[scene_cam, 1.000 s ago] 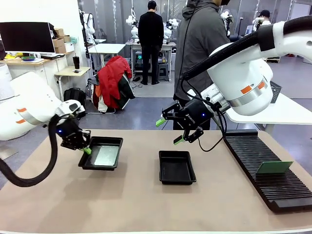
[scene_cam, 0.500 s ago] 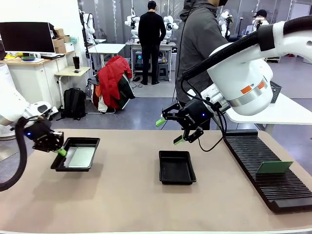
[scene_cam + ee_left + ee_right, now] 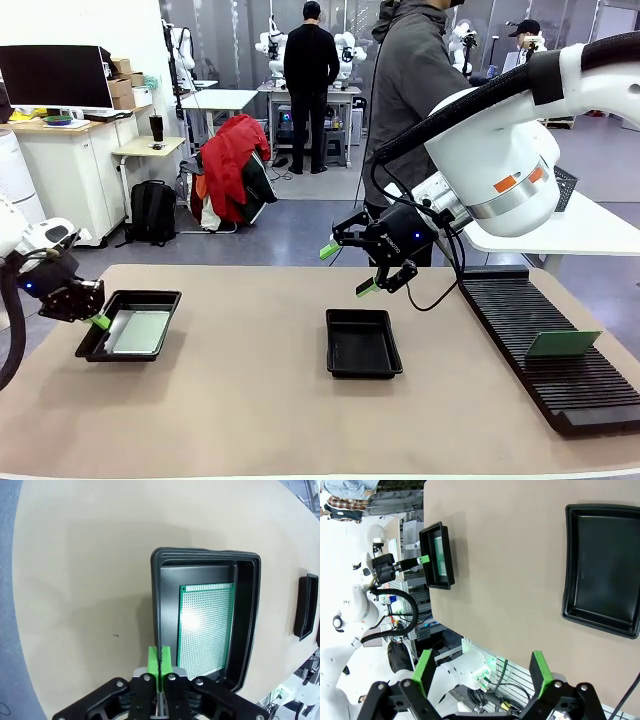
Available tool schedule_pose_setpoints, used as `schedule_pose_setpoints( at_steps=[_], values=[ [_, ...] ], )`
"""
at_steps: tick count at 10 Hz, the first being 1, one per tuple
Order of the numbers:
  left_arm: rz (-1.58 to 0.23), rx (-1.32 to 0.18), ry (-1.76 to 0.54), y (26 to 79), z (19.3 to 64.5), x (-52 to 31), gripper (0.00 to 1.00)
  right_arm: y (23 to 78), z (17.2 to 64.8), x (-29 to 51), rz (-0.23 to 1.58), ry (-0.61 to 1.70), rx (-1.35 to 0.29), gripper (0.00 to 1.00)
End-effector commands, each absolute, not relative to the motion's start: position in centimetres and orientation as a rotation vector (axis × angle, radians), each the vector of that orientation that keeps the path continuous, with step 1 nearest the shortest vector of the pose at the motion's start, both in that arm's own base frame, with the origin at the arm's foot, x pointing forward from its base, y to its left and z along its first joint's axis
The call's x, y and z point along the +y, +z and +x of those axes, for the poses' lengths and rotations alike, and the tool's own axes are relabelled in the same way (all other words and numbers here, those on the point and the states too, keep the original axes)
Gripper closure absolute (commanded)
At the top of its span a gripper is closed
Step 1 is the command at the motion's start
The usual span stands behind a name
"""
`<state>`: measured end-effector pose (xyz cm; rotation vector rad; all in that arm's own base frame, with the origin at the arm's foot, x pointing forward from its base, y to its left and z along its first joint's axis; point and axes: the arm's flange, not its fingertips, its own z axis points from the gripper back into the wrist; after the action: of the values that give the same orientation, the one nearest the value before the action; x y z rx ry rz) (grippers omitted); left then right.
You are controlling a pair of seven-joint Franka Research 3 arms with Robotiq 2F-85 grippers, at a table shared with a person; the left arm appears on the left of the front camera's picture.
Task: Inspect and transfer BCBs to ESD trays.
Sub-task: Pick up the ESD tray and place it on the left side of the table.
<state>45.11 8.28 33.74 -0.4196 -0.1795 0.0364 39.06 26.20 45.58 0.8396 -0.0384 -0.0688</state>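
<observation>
The left hand (image 3: 98, 322) was clenched, its 2 green pads (image 3: 159, 661) pinched together on the rim of an ESD tray (image 3: 150, 297) at the left end of the bench (image 3: 260, 410). In the left wrist view the pads gripped the tray wall around the middle of its length. A green BCB (image 3: 206, 625), its face covered in a fine grid of holes, lay flat on that tray's floor, close to the wall away from the pads. The right hand (image 3: 348, 270) hung released above the bench, grasping nothing, its fingers spread wide over the far edge of the second ESD tray (image 3: 362, 345). That tray sat bare near the middle of the bench, well apart from the first. At the right stood a long black slotted rack (image 3: 560, 385) with a second BCB (image 3: 563, 343) propped tilted in its slots. A person in a grey hooded top (image 3: 410, 90) stood at the far side, behind the right arm.
</observation>
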Motion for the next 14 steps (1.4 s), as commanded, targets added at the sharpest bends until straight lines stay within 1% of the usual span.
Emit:
schedule_pose_setpoints(
  at_steps=[1, 8, 14],
  values=[
    [-0.416, -0.181, 0.020, 32.6, 45.6, 9.0, 1.00, 45.6, 39.1, 26.2, 0.835, -0.073, -0.036, 0.00],
    [-0.400, -0.160, 0.001, 31.2, 45.2, 8.4, 1.00, 45.6, 39.1, 26.2, 0.835, -0.073, -0.036, 0.00],
    [-0.407, -0.144, 0.032, 31.6, 45.4, 7.9, 1.00, 45.6, 39.1, 26.2, 0.835, -0.073, -0.036, 0.00]
  ],
)
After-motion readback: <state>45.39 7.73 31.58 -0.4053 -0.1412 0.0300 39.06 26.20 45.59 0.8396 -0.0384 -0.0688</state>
